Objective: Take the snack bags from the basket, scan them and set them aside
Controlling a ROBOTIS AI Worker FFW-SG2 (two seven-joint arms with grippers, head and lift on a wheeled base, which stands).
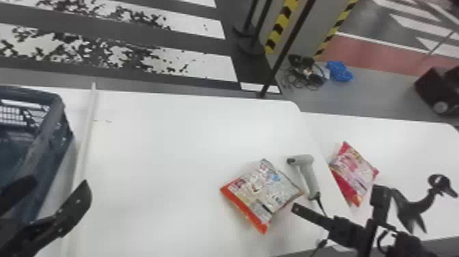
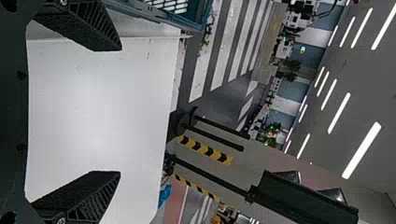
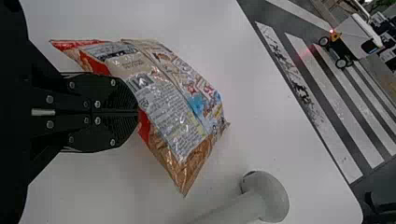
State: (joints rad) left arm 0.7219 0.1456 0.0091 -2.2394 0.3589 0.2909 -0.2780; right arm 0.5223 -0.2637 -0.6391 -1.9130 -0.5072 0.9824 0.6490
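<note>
Low and right of centre in the head view, the orange-edged bag lay just left of the right gripper, its fingers closed on the bag's edge, while the left gripper, spread wide at lower left, was well apart.

Head view crops basket; right wrist view crops scanner handle

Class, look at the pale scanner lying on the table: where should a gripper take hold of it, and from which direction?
Grip the scanner at mid-handle, probably best from above, one finger along each long side. The handle is slim and straightish, with the wider head at its far end and the cord at its near end.
</note>
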